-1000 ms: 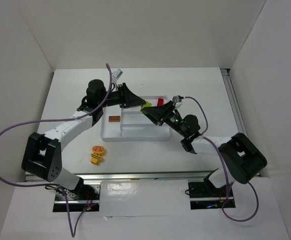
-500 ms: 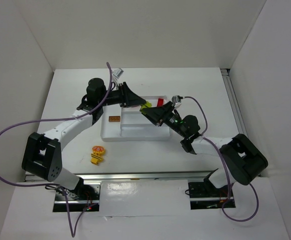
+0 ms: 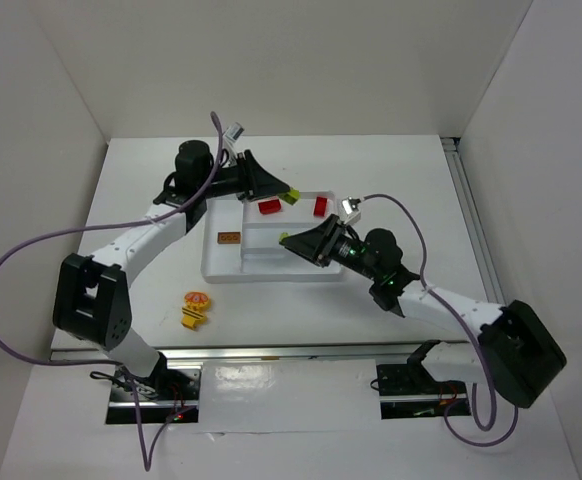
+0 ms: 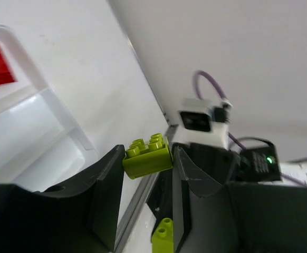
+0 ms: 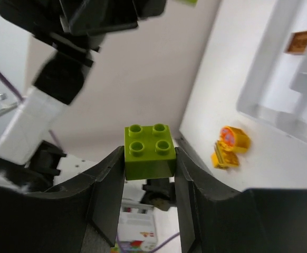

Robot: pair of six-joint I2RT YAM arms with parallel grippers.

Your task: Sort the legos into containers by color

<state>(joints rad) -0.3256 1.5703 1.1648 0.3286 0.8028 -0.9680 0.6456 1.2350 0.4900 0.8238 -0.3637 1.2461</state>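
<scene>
From overhead, the white tray point(image 3: 271, 262) was seen on the surface point(image 3: 391, 170), with two red bricks point(image 3: 269, 207) lying in its far compartment and a brownish-orange brick point(image 3: 229, 238) in the tall section at its left end. A yellow-orange piece point(image 3: 196, 308) was left outside the tray, on the surface near its near-left corner.

The left tool point(image 3: 285, 194) was held over the tray's far edge, and a lime brick point(image 3: 292, 196) showed at its tip. Only the left wrist view made the grip plain: the fingers were clamped on that brick's sides, studs up.

The right tool point(image 3: 284, 239) was reached over the middle of the tray. What it carried could hardly be made out from above. In the right wrist view a second lime brick point(image 5: 150, 151) was shown pinched between its fingers, four studs facing the camera. The same brick was caught partly at the bottom edge of the left wrist view, below the first one.
</scene>
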